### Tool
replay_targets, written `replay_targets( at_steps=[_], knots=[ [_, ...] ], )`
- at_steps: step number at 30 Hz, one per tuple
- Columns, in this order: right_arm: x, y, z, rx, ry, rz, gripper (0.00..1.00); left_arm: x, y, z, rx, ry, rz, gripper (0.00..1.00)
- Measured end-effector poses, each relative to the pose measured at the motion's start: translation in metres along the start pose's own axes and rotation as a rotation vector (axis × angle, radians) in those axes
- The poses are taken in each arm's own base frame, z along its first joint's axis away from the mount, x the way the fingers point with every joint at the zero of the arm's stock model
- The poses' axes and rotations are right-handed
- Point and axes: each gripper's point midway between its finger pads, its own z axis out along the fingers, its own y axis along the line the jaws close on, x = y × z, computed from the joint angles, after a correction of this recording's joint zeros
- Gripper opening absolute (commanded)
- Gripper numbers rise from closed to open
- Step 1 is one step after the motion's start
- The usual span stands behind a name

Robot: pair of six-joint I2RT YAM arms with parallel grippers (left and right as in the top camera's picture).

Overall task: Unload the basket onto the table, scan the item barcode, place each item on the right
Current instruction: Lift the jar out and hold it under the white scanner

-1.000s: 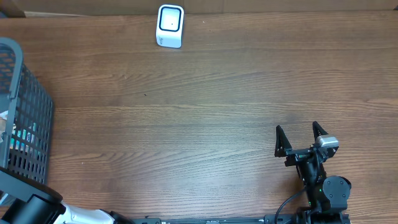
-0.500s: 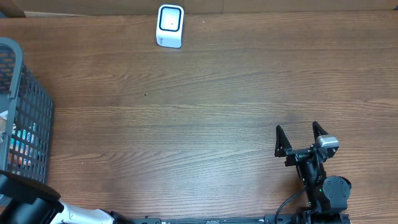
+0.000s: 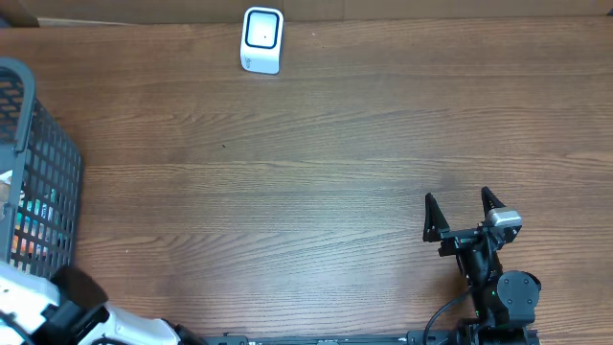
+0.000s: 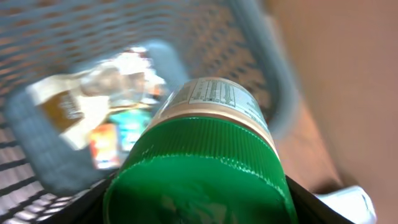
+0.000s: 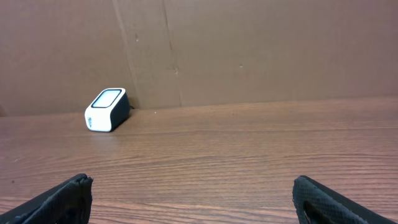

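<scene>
At eight o'clock the left pincer (image 4: 196, 202) pinches a green-lidded plastic jar (image 4: 205, 143) with a pale printed label above the grey mesh basket (image 4: 273, 93), at five o'clock the right pincer (image 3: 457, 196) stands spread wide over the brown wooden surface (image 3: 316, 172), and at twelve o'clock sits a white box-shaped scanner (image 3: 261, 39).

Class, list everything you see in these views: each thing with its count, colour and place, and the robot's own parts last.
table: one, brown wood, beneath everything
scanner: one, white with dark face, table's far edge
basket: one, grey mesh, table's left end
packets: several, mixed colours, blurred, inside basket
jar: one, green lid, pale label, held above basket
left gripper: one, black, shut on jar
right gripper: one, black, open and empty, near right
</scene>
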Motion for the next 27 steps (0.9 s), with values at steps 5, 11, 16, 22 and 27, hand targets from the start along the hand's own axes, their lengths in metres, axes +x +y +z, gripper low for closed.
replay_targets(
  at_steps=[5, 11, 16, 22, 27],
  knots=[
    [0.0, 0.0, 0.0, 0.0, -0.001, 0.0, 1.0, 0.061, -0.087, -0.024, 0.197, 0.069, 0.251, 0.55],
    [0.0, 0.0, 0.0, 0.0, 0.0, 0.0, 1.0, 0.156, -0.163, -0.047, 0.385, 0.217, 0.537, 0.55],
    [0.0, 0.0, 0.0, 0.0, 0.0, 0.0, 1.0, 0.233, -0.182, -0.048, 0.414, 0.378, 0.719, 0.55],
    [0.0, 0.0, 0.0, 0.0, 0.0, 0.0, 1.0, 0.323, -0.175, -0.013, 0.296, 0.555, 0.887, 0.55],
    [0.0, 0.0, 0.0, 0.0, 0.0, 0.0, 1.0, 0.391, -0.169, 0.029, 0.248, 0.624, 0.974, 0.57]
  ],
)
